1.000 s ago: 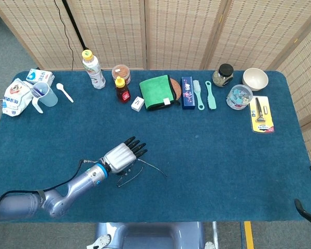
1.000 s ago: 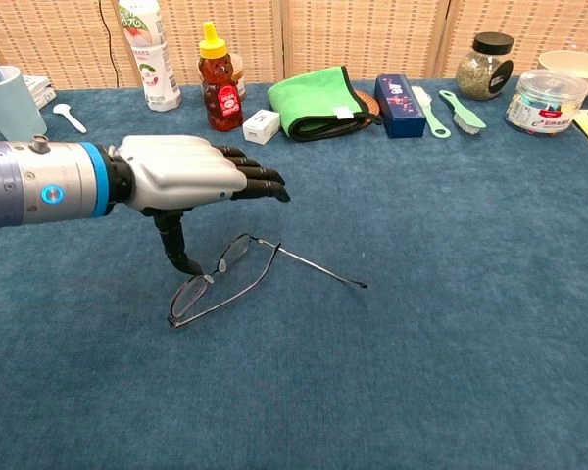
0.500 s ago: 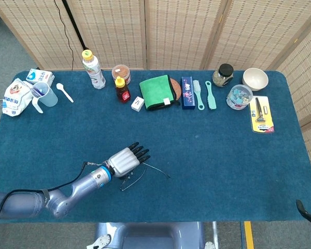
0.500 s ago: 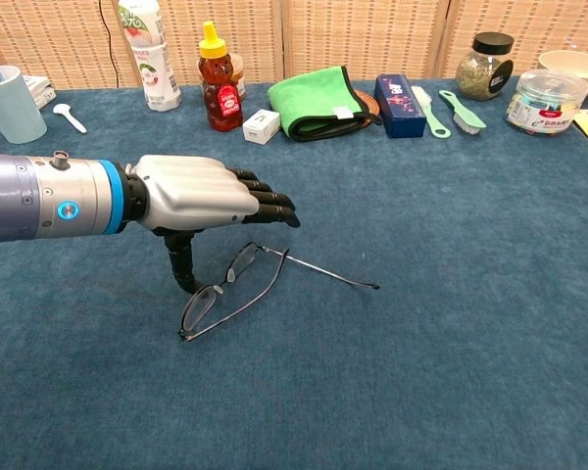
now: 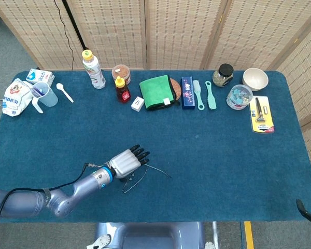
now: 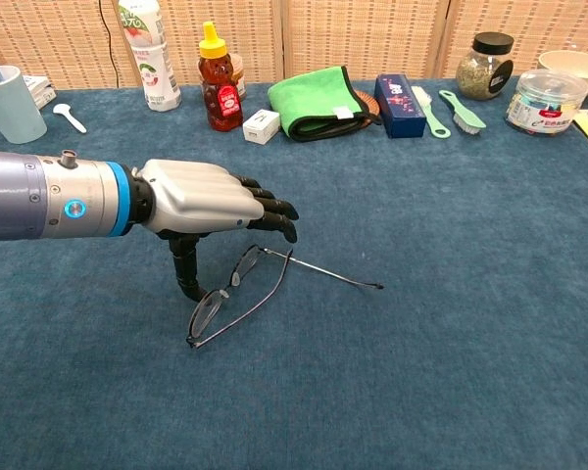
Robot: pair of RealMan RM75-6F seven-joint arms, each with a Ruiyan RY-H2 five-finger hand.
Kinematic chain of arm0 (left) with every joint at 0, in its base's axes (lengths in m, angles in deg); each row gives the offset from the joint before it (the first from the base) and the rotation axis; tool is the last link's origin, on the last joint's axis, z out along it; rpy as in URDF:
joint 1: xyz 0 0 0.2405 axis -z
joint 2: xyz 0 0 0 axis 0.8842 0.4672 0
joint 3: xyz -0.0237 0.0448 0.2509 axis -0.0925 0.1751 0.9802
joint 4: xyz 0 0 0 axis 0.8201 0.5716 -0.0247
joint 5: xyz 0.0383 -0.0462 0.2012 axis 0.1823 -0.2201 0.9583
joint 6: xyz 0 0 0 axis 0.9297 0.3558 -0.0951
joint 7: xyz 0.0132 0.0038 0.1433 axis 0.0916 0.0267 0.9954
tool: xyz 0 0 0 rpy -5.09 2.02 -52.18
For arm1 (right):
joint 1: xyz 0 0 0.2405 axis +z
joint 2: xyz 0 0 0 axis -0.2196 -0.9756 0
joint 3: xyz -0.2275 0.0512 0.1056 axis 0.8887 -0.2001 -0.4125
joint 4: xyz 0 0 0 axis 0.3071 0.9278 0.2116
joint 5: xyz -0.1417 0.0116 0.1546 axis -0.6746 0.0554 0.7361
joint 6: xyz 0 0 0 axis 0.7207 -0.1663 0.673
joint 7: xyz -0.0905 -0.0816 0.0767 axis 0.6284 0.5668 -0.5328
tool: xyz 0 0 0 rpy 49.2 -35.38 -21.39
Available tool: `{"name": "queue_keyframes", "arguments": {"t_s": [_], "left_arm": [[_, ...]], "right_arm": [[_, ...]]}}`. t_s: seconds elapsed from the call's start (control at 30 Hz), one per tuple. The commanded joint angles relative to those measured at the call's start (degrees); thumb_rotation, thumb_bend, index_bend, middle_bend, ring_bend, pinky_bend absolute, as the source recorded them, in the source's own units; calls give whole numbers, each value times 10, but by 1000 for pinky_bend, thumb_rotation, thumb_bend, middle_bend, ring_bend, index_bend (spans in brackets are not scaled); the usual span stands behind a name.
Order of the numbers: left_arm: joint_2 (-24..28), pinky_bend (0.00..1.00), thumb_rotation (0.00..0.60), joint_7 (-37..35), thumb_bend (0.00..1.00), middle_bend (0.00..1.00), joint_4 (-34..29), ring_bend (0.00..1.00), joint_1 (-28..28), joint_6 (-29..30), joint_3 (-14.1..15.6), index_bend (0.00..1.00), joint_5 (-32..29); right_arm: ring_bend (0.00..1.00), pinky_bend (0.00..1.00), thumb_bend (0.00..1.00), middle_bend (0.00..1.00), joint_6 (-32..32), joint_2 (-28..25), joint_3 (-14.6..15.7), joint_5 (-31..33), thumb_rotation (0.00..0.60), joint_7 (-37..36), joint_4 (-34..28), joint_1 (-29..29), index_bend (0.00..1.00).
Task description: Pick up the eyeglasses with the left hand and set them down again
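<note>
Down at the eyeglasses (image 6: 237,292) on the blue table (image 6: 451,323), the left hand (image 6: 204,201) holds nothing, fingers extended, thumb pointing down beside the frame. Best bet: gently pinch the frame near the bridge, avoid the lenses.

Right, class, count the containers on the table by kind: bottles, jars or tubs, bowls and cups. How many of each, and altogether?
Bottles: 2, the drink bottle and the honey bottle
Jars or tubs: 3, the brown-lidded jar, the black-lidded jar and the clear tub
Bowls: 1, the white bowl
Cups: 1, the blue cup
Total: 7
</note>
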Motion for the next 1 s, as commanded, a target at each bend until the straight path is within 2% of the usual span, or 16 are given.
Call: {"name": "queue_keyframes", "arguments": {"t_s": [0.03, 0.47, 0.67, 0.8, 0.93, 1.0], "left_arm": [[-8, 0, 519, -4, 145, 0, 6, 0, 4, -2, -2, 161, -9], [-12, 0, 519, -3, 145, 0, 4, 0, 6, 11, 14, 334, -9], [-9, 0, 520, -7, 146, 0, 0, 0, 2, 22, 16, 362, -5], [-7, 0, 520, -12, 145, 0, -5, 0, 0, 24, 17, 311, -1], [2, 0, 520, -16, 146, 0, -16, 0, -2, 27, 20, 158, 5], [8, 0, 516, -18, 146, 0, -24, 0, -2, 25, 23, 120, 12]], "right_arm": [[3, 86, 305, 0, 2, -1, 0, 0, 600, 0, -1, -1, 76], [4, 90, 304, 0, 3, -2, 0, 0, 600, 0, -3, -3, 76], [3, 92, 304, 0, 2, -3, 1, -1, 600, 2, -5, -3, 77], [4, 92, 304, 0, 5, -5, 1, -2, 600, 3, -6, -5, 77], [4, 92, 304, 0, 5, -6, 1, -3, 600, 2, -7, -6, 76], [3, 92, 304, 0, 6, -6, 1, -3, 600, 2, -7, -6, 76]]}}
